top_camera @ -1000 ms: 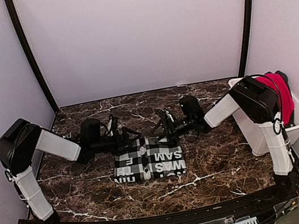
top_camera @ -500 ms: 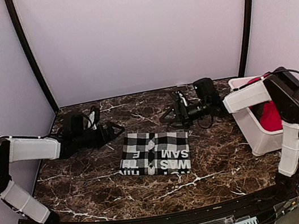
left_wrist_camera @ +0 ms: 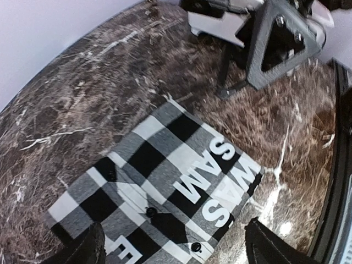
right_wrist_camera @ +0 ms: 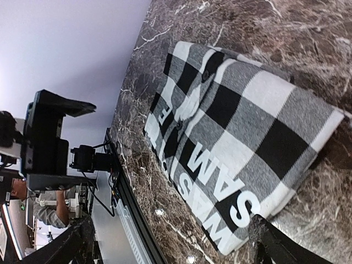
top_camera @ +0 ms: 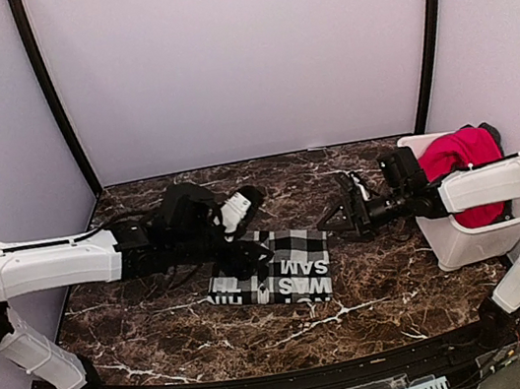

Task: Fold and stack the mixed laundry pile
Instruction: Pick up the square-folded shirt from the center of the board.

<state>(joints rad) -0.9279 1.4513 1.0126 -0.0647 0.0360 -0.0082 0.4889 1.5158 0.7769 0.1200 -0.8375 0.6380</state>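
The black-and-white checked garment lies folded flat on the marble table, white lettering along its near edge. It also fills the left wrist view and the right wrist view. My left gripper hovers over the garment's left part, open, with nothing between its fingers. My right gripper hangs just off the garment's right edge, open and empty, as its spread fingers show. The plain red garment is bunched in the white bin.
The white plastic bin stands at the table's right edge, behind my right forearm. Pale walls close the table on three sides. A black rail runs along the near edge. Bare marble lies left of the garment.
My left arm pulled back left, then swung right over the checked garment. My right arm drew away to the right. The garment shifted slightly rightward early on. The red garment shows more.
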